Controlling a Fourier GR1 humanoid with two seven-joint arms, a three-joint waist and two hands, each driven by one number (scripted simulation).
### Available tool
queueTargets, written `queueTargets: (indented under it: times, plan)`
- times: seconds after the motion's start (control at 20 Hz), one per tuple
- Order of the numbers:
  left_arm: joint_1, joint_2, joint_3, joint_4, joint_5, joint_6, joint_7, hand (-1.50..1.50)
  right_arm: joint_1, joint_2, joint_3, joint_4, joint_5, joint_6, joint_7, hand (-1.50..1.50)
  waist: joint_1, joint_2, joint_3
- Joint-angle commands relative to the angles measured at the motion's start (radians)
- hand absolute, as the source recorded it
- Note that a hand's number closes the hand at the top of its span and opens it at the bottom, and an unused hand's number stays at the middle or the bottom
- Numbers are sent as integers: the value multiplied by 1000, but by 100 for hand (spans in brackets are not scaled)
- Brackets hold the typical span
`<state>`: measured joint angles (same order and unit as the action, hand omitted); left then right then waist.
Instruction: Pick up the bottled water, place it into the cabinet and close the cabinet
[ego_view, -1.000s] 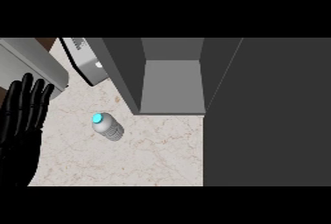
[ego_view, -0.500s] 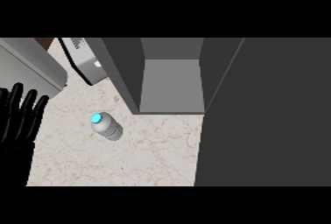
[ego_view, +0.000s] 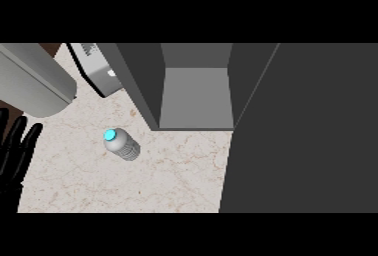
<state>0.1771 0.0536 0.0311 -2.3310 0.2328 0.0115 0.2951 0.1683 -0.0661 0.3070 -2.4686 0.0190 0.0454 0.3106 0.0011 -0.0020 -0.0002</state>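
The bottled water (ego_view: 120, 144), clear with a bright blue cap, stands upright on the marble counter (ego_view: 148, 180) just left of and in front of the cabinet. The grey cabinet (ego_view: 196, 100) stands open, its inside bare, and its dark door (ego_view: 303, 130) swings out toward me on the right. My left hand (ego_view: 16, 155) shows at the left edge with fingers straight and up, well apart from the bottle. My right hand is out of view.
A large grey cylinder-like appliance (ego_view: 33, 80) fills the upper left corner. A white box-like appliance (ego_view: 100, 70) sits behind it against the cabinet's left wall. The open door covers the right part of the counter.
My left hand has slid down and left, so less of it shows. The view has shifted slightly; the bottle and cabinet stay put.
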Motion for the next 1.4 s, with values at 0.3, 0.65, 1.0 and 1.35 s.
queueTargets:
  times: [0.3,0.65,1.0,1.35]
  plan:
    - [14,43,44,66,-13,-53,21,-150,23,-1,82,-55,71,-31,15,-150,-2,1,0]
    - [6,34,74,246,-39,-93,-103,-150,40,-20,120,-148,80,-62,108,-150,-6,0,-1]
    - [-110,6,72,468,-106,-56,-179,-150,4,-15,193,-98,144,-108,100,-150,-9,1,-1]
    - [-132,42,129,669,-92,-106,-264,-150,-1,-37,193,-106,134,-129,106,-150,-11,1,-1]
